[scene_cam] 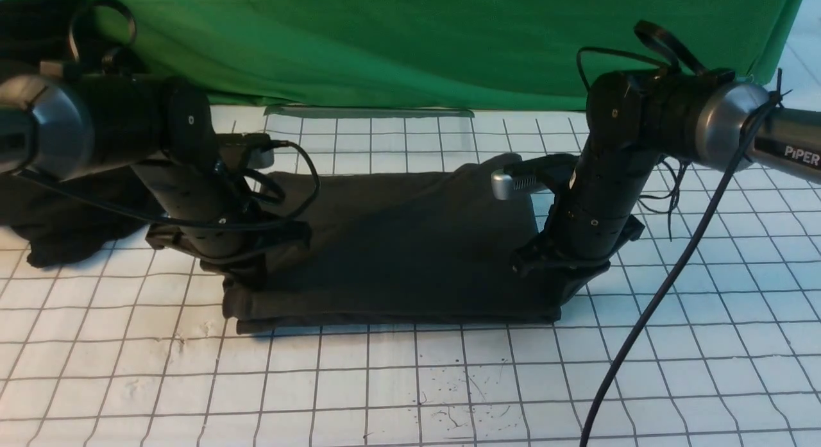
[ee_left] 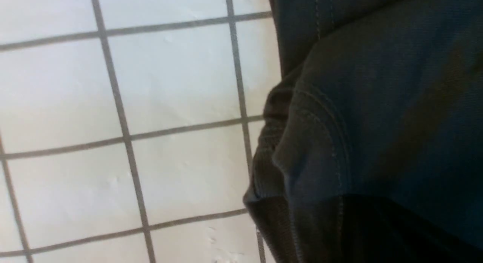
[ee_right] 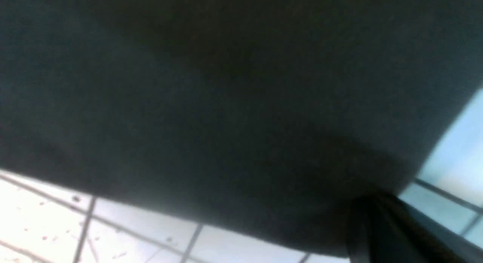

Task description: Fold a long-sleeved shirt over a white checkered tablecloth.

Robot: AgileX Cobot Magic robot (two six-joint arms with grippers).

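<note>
The long-sleeved shirt (scene_cam: 410,242) lies folded into a broad dark band across the white checkered tablecloth (scene_cam: 410,383), no print showing. My left gripper (scene_cam: 247,283) presses down at the band's near left corner, shut on the cloth. In the left wrist view the stitched hem of the shirt (ee_left: 339,116) bunches toward the jaws, which are lost in shadow. My right gripper (scene_cam: 561,299) is at the near right corner, shut on the fabric. The right wrist view is filled with the shirt (ee_right: 226,104), pinched in beside a dark finger (ee_right: 373,233).
A blacker plain garment (scene_cam: 58,229) lies heaped at the far left. A green cloth (scene_cam: 449,43) hangs along the back. A black cable (scene_cam: 641,325) trails from the right arm down over the near right of the table. Dark specks (scene_cam: 449,402) dot the near middle.
</note>
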